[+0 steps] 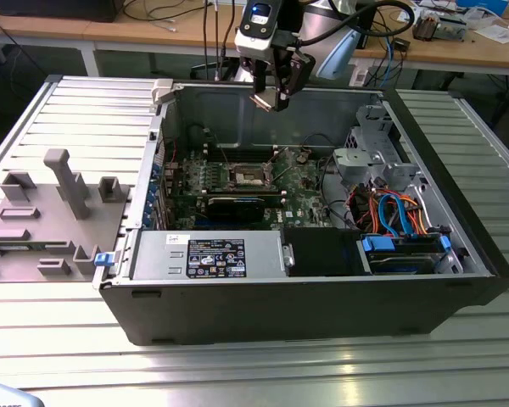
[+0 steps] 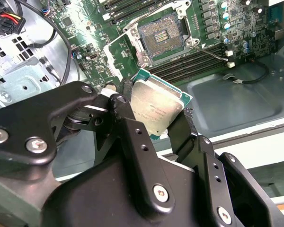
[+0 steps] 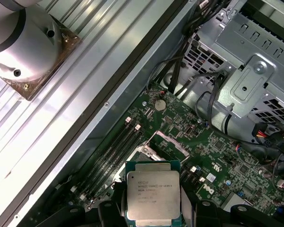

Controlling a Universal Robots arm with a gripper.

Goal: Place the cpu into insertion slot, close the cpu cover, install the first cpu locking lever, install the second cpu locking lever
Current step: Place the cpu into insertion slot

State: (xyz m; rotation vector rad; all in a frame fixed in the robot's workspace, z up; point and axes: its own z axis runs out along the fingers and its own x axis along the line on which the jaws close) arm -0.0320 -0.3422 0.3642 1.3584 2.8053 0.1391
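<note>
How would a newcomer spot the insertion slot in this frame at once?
Inside the open computer case, find the green motherboard. Near its middle lies the insertion slot: a square dark socket in a silver frame, unlike the long narrow memory slots flanking it, and empty, with the cpu held above.

A ribbed metal table (image 1: 237, 373) spans the exterior view from edge to edge, with pale glare (image 1: 348, 352) streaking its slats along the lower frame. Across the top runs a wooden workbench (image 1: 136, 32) on a white leg (image 1: 89, 59), strewn with dark cables (image 1: 174, 13). Papers (image 1: 500, 32) lie at the upper right. A grey moulded tray (image 1: 42, 220) sits on the table at centre left.
</note>
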